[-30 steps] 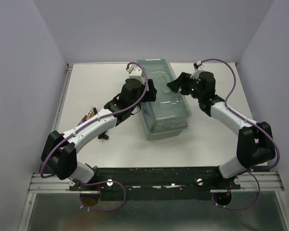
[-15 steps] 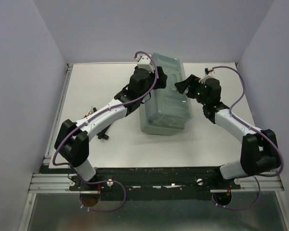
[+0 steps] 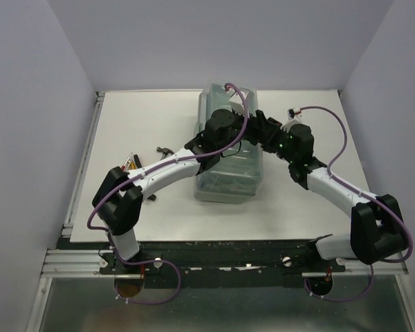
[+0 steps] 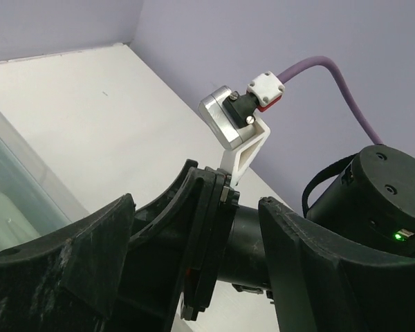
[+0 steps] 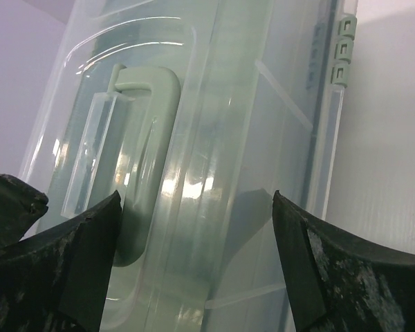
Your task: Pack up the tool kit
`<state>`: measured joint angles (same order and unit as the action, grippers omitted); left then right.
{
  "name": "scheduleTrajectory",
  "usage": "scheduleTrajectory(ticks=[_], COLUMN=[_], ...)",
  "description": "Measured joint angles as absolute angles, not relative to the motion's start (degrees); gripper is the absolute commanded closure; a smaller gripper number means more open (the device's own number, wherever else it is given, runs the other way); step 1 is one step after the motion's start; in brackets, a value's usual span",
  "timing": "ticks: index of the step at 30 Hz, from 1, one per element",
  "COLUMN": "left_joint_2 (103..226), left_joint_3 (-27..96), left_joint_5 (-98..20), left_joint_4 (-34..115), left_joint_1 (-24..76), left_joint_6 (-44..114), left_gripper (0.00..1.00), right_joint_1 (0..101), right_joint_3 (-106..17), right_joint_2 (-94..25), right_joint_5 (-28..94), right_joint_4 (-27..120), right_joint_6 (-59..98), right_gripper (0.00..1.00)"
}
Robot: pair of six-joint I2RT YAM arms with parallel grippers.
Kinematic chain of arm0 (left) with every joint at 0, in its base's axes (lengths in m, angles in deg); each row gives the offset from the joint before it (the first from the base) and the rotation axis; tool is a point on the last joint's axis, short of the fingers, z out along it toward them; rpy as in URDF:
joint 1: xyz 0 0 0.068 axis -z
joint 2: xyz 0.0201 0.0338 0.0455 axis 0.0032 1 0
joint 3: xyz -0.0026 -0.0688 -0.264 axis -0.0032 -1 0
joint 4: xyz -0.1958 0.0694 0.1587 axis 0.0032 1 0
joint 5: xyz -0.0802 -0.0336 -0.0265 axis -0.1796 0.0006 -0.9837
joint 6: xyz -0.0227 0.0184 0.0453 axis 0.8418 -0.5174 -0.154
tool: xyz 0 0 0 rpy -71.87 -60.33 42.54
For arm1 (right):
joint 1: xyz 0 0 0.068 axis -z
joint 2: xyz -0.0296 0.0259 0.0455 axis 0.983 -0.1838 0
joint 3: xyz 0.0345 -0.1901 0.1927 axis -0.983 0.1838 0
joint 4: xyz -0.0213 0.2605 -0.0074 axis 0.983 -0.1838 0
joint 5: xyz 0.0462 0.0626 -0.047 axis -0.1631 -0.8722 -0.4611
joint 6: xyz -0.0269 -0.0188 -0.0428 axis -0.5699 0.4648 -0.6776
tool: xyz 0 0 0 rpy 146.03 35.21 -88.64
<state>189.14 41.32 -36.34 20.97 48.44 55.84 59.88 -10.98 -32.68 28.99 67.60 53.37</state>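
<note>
We saw a see-through pale green box (image 3: 229, 176) with a solid sage-green handle (image 5: 152, 138), a white table (image 3: 131, 117), lilac walls (image 3: 28, 83), and a left arm (image 3: 160, 173) and right arm (image 3: 332, 184) in black and white, each trailing a purple cable (image 4: 325, 66).

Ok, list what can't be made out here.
- Box contents: the frosted lid blurs them in the top and right wrist views.
- Left claw and right claw: in the top view their wrists cover them, so contact with the box is unclear.
- Tools: top view, partly under the left arm, too small to name.
</note>
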Motion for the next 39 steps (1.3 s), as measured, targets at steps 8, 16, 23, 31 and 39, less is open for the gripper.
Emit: scheduleTrajectory(ticks=[8, 16, 23, 31, 39], left_joint_2=[187.5, 177.0, 168.3, 164.9, 161.7], left_joint_3=[41.3, 41.6, 39.5, 26.9, 22.2], left_joint_5=[-36.5, -33.6, -31.9, -31.4, -31.0], left_joint_4=[24.1, 32.4, 40.9, 47.9, 49.9], left_joint_1=[49.2, 48.6, 41.7, 36.8, 36.1], left_joint_6=[52.2, 47.7, 46.0, 45.8, 46.4], left_gripper=[0.05, 0.01, 0.01, 0.01, 0.01], right_joint_1=[60.0, 61.1, 63.9, 66.3, 67.0], right_joint_3=[-8.9, -6.4, -5.8, -5.7, -5.5], right_joint_2=[-31.1, -27.4, -23.8, -21.3, -16.2], right_joint_5=[30.0, 29.7, 29.2, 30.0, 35.0], right_joint_4=[68.4, 66.5, 60.9, 56.5, 48.4], right_joint_6=[56.3, 58.6, 59.1, 58.7, 58.2], right_gripper=[0.21, 0.26, 0.28, 0.28, 0.26])
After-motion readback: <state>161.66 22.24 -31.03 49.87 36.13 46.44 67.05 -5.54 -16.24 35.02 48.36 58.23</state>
